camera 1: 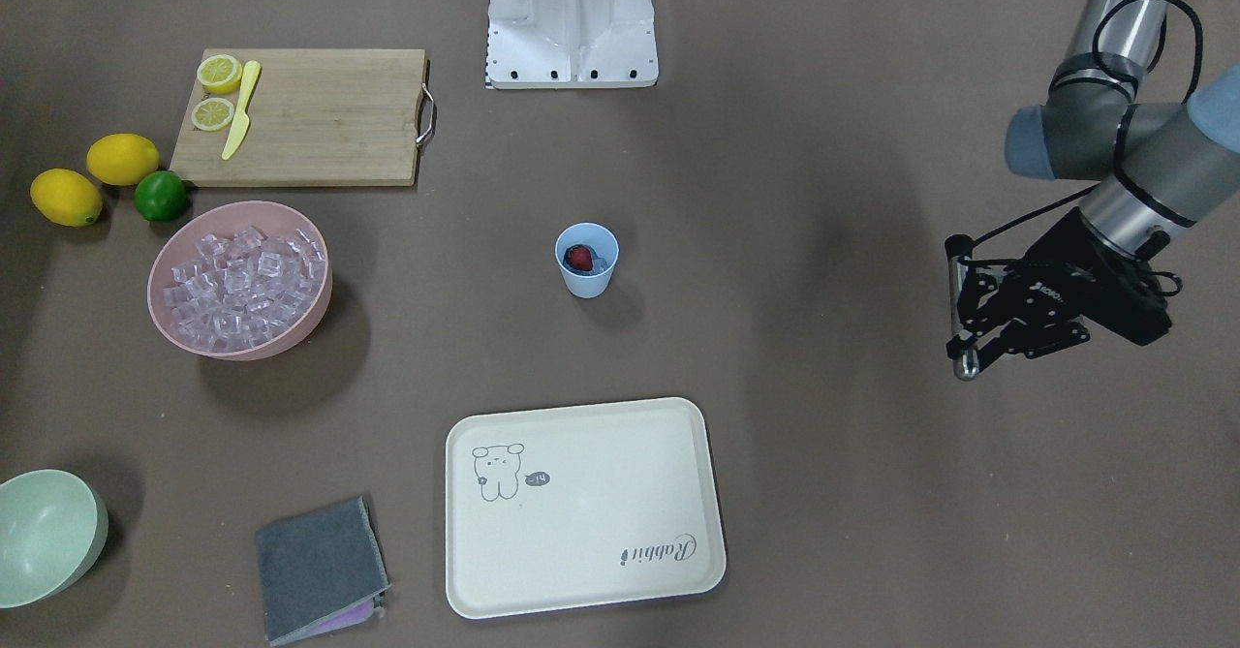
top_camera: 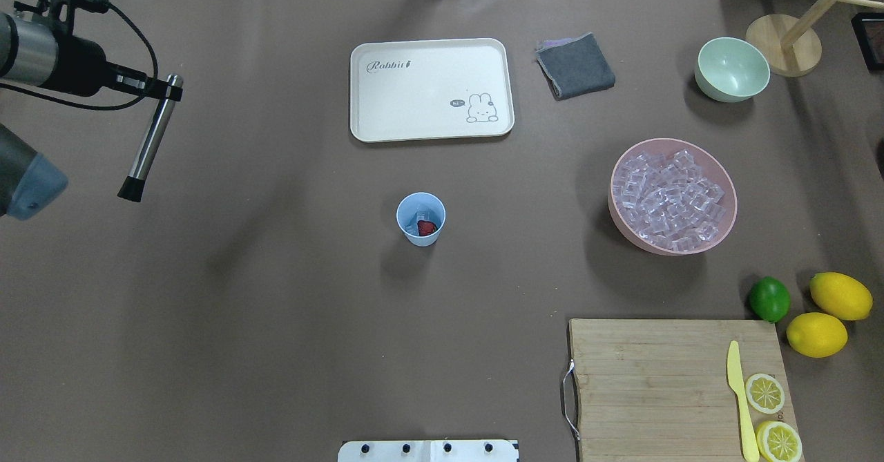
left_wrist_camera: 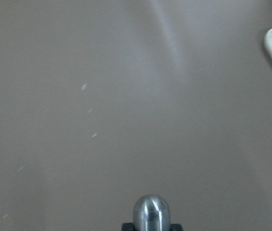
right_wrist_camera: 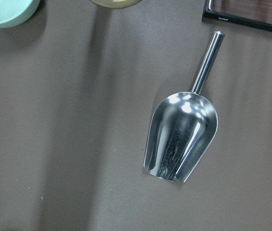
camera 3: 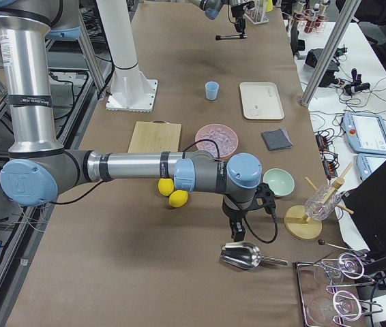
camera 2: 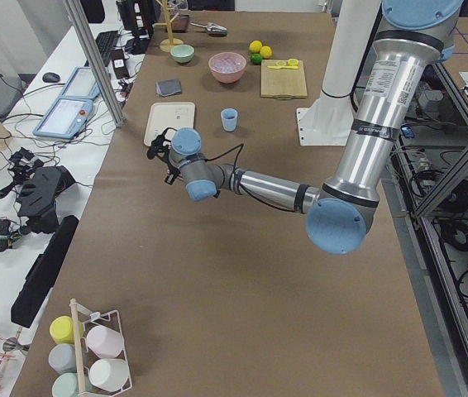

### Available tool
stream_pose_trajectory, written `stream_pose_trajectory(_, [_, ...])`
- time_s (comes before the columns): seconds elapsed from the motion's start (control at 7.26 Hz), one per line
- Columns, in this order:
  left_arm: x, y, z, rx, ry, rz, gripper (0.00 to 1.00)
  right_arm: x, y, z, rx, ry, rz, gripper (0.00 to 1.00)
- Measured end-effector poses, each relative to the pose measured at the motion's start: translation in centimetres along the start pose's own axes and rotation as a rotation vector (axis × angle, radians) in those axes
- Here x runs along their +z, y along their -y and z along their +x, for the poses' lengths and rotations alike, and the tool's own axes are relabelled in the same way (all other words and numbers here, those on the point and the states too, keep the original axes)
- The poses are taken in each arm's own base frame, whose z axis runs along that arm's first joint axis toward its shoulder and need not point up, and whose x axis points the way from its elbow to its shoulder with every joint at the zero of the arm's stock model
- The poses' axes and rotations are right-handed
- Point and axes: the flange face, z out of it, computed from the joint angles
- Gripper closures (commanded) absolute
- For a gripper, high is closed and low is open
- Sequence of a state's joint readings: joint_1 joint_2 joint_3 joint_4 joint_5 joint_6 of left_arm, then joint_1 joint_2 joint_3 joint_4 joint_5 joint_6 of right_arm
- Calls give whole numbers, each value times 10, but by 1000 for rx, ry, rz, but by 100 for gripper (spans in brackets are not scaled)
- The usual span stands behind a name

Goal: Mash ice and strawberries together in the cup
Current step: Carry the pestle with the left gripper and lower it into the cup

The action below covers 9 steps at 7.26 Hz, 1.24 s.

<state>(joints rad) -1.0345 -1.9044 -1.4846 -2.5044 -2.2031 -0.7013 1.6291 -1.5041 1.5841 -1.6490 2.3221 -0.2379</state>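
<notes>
The light-blue cup [camera 1: 586, 285] [top_camera: 409, 208] stands upright at mid-table. Inside it lie a red strawberry [camera 1: 579, 259] [top_camera: 427, 227] and some clear ice [camera 1: 602, 263] [top_camera: 417, 215]. More ice [camera 1: 240, 280] [top_camera: 666, 199] fills the pink bowl [camera 1: 310, 324] [top_camera: 621, 231]. My left gripper [camera 1: 972, 304] [top_camera: 157, 90] is shut on a steel muddler [camera 1: 959, 270] [top_camera: 148, 141] [left_wrist_camera: 150, 212], held in the air far to the cup's side over bare table. My right gripper [camera 3: 237, 228] hangs over a metal scoop [right_wrist_camera: 181, 142] [camera 3: 244, 255]. Its fingers are open.
A cream tray [top_camera: 431, 89] [camera 1: 581, 508] lies beyond the cup, with a grey cloth [top_camera: 575, 66] and a pale-green bowl [top_camera: 732, 70] nearby. A cutting board [top_camera: 673, 386] carries lemon halves and a yellow knife. Two lemons and a lime [top_camera: 769, 299] sit beside it.
</notes>
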Motion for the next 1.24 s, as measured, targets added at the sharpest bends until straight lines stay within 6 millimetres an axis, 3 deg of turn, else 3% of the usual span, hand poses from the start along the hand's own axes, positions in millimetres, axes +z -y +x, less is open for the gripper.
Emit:
stream_pose_trajectory(0.28, [32,11,96,111,-53,73,100,-1,1,0,-1,-1,1,1])
stream_pose_trajectory(0.55, [59,4,206,192,-130,192,100,-2,2,-1,-2,-2,3,1])
stream_pose_trajectory(0.83, [40,13,258,195,-245,323,100,-2,3,-1,-1,-3,3,1])
stream_pose_trajectory(1.24, [17,51,306,157,-380,457,100,0,1,1,2,-2,-1,1])
